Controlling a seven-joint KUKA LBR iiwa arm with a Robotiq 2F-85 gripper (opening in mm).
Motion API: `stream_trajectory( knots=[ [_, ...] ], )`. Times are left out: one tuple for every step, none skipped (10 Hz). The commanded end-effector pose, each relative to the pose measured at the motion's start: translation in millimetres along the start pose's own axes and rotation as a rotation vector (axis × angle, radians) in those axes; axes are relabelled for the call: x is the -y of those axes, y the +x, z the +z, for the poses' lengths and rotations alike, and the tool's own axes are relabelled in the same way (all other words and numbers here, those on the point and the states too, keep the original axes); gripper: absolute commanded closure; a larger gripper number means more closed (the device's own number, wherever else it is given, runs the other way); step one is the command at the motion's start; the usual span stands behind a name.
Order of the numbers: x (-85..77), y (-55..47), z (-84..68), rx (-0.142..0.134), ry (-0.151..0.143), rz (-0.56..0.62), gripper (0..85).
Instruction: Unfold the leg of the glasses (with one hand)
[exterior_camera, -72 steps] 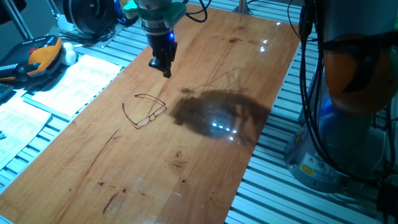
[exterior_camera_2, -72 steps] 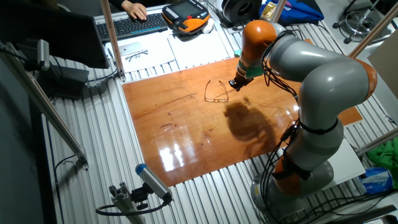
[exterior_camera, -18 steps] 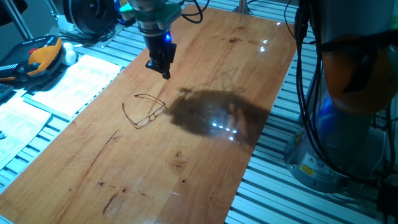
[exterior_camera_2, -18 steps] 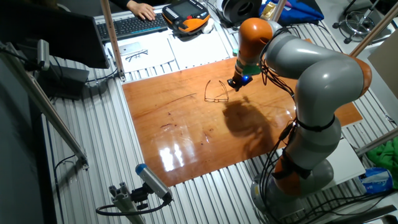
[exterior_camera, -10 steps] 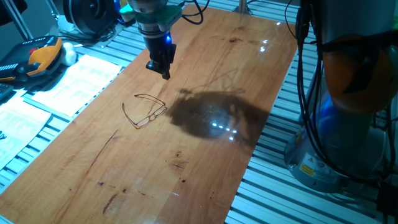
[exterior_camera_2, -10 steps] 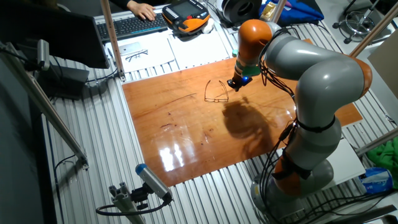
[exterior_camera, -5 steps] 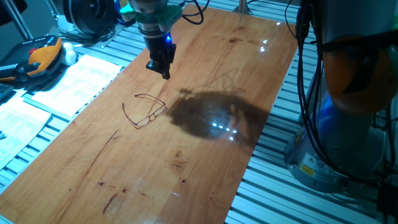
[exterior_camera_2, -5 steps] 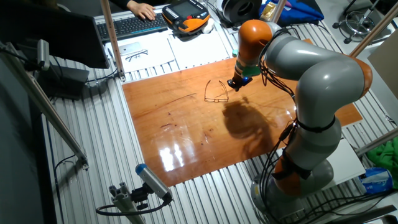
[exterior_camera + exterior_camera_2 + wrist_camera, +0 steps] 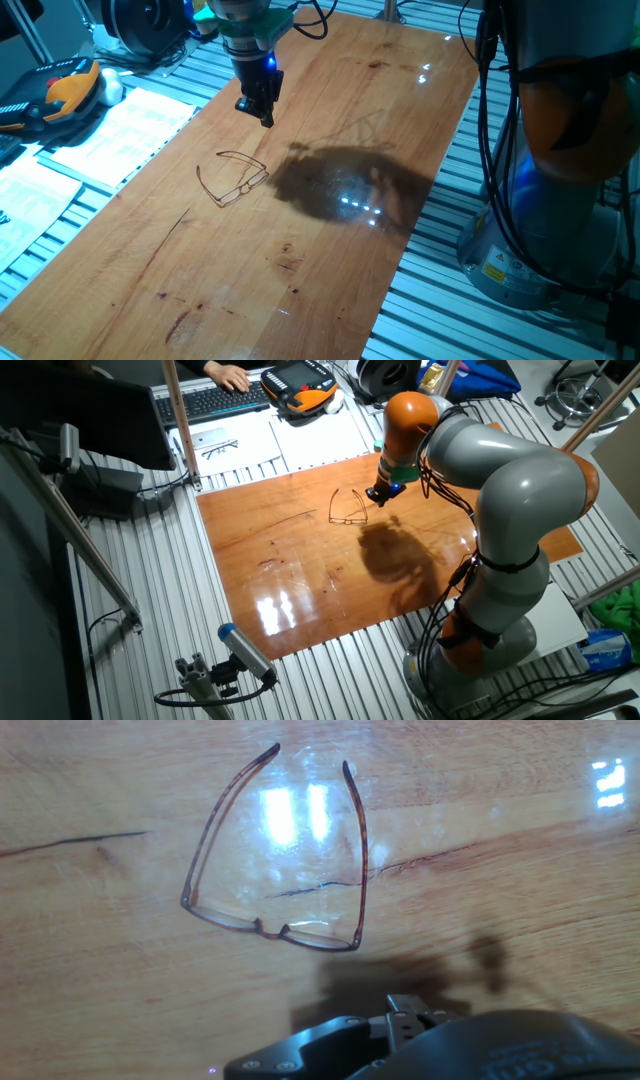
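Observation:
The glasses (image 9: 242, 186) lie flat on the wooden tabletop (image 9: 330, 250), thin reddish-brown wire frames with both legs spread out from the front. In the hand view the glasses (image 9: 268, 927) sit just ahead of me, with the legs pointing away. My gripper (image 9: 262, 112) hangs a little above the table, short of the frames and to their right, touching nothing. Its fingers look closed together and hold nothing. From the other side the gripper (image 9: 377, 495) hovers beside the glasses (image 9: 348, 507). The gripper's dark housing (image 9: 450, 1045) and closed fingers show in the hand view.
Paper sheets (image 9: 120, 125) lie left of the board, with an orange-and-black handset (image 9: 62, 90) behind them. A keyboard (image 9: 215, 398) and a person's hand (image 9: 227, 374) are at the far edge. The arm's base (image 9: 480, 630) stands by the board's side. Dark scratches (image 9: 180, 222) mark the wood.
Since the oldest frames the gripper has sunk slightly. Over the last two seconds nothing has visibly moved; the glasses lie as before.

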State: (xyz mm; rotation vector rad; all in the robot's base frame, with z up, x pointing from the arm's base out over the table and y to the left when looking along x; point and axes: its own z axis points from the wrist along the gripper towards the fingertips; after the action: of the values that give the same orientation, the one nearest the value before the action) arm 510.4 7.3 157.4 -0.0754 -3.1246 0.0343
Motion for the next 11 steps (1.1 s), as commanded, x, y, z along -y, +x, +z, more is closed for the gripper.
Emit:
stream_trajectory(
  knots=[
    [0.5, -0.1, -0.1, 0.003, 0.003, -0.001, 85.0],
    [1.3, 0.1, -0.4, 0.002, 0.003, -0.001, 85.0],
    [0.6, 0.9, -0.8, -0.002, 0.0, 0.001, 85.0],
    [0.0, 1.0, -0.9, -0.002, 0.0, 0.001, 85.0],
    [0.1, 0.6, -0.7, 0.0, 0.0, 0.001, 85.0],
    [0.6, 0.0, -0.4, 0.003, 0.001, -0.001, 85.0],
    [1.5, -0.2, -0.3, 0.006, 0.004, -0.002, 85.0],
    [1.7, 0.1, -0.5, 0.008, 0.003, -0.003, 85.0],
    [1.4, -0.3, -0.1, 0.009, 0.003, -0.003, 85.0],
    [1.5, -0.4, 0.2, 0.008, 0.003, -0.004, 85.0],
    [1.2, -0.2, 0.3, 0.008, 0.003, -0.007, 85.0]
  ],
)
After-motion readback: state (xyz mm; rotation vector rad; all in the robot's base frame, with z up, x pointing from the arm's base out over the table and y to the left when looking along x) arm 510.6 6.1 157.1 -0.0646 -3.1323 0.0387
